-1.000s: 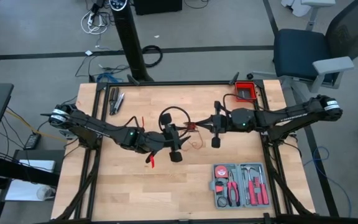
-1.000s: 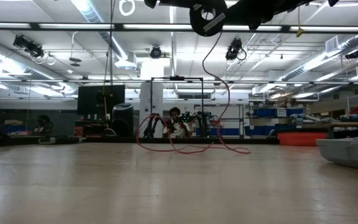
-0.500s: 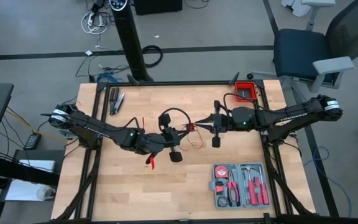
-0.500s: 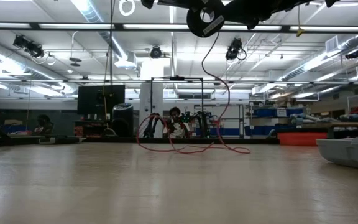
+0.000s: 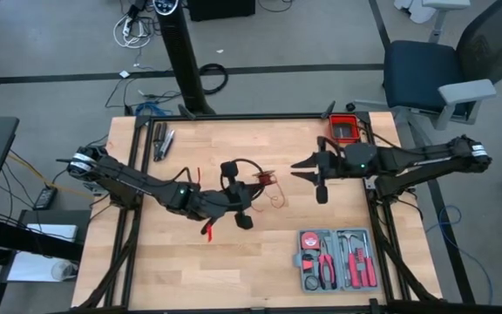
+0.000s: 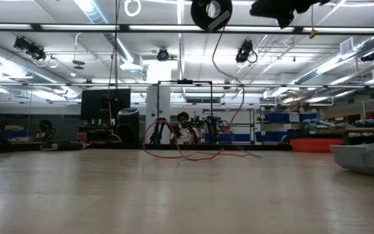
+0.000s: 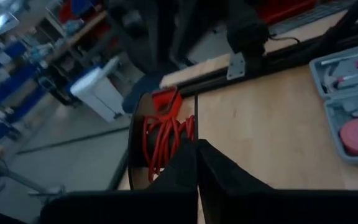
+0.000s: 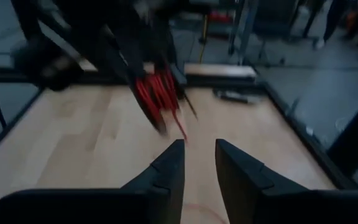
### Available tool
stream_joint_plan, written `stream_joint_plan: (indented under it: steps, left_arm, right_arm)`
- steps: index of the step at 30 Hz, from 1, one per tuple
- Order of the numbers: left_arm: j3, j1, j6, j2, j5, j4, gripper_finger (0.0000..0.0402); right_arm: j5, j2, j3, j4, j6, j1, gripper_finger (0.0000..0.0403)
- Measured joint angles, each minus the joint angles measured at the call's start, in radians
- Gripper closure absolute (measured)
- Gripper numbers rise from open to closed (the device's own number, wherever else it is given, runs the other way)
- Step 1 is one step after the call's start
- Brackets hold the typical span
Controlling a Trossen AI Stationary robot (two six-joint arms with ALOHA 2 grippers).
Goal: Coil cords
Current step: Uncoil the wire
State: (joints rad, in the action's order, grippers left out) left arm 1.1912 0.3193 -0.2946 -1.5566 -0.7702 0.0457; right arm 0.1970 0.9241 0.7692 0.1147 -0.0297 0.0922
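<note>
Since the earlier frame the right hand [image 5: 308, 169] has drawn back from the middle of the wooden counter [image 5: 190, 262] toward its right edge, its fingers now parted and holding nothing. The left hand [image 5: 253, 184] is clenched on the thin bright red cord [image 5: 262, 180], most of it bunched in a small bundle there. A loose strand [image 5: 276, 201] trails on the counter beside it, so coiling looks mostly done, not finished.

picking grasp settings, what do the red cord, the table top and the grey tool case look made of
Red cord: thin flexible strand, probably plastic-coated; it bends into tight loops. Table top: pale wood with a matt finish, board seams and grain showing. Grey tool case: looks like moulded plastic, with shaped recesses holding the tools.
</note>
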Motion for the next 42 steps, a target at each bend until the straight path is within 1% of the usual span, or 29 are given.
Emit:
stream_joint_plan:
  steps: [2, 9, 14, 18, 23, 28, 34, 42]
  left_arm:
    - [0.0, 0.004, -0.025, 0.0, -0.011, 0.039, 0.0401]
    - [0.051, 0.003, -0.035, 0.002, -0.058, 0.051, 0.0401]
    - [0.056, 0.003, -0.038, 0.002, -0.067, 0.077, 0.0401]
    - [0.056, 0.003, -0.04, 0.002, -0.066, 0.076, 0.0401]
    - [0.056, 0.003, -0.041, 0.002, -0.066, 0.083, 0.0401]
    - [0.056, 0.009, -0.041, 0.002, -0.066, 0.083, 0.0401]
    - [0.056, 0.011, -0.041, 0.002, -0.066, 0.083, 0.0401]
    - [0.056, 0.01, -0.041, 0.002, -0.074, 0.108, 0.0401]
  right_arm:
    - [-0.013, 0.026, 0.0, 0.002, 0.014, -0.003, 0.0318]
    - [-0.03, 0.17, 0.0, -0.013, 0.034, 0.0, 0.0318]
    - [-0.038, 0.255, 0.0, -0.025, 0.037, 0.0, 0.0316]
    - [-0.093, 0.293, 0.0, -0.033, 0.036, 0.0, 0.0318]
    - [-0.116, 0.302, -0.001, -0.033, 0.028, -0.002, 0.0318]
    - [-0.125, 0.269, -0.001, 0.011, 0.012, -0.003, 0.0318]
    - [-0.194, 0.267, -0.001, 0.026, 0.011, -0.012, 0.0319]
    - [-0.195, 0.268, -0.001, 0.015, 0.018, -0.014, 0.0319]
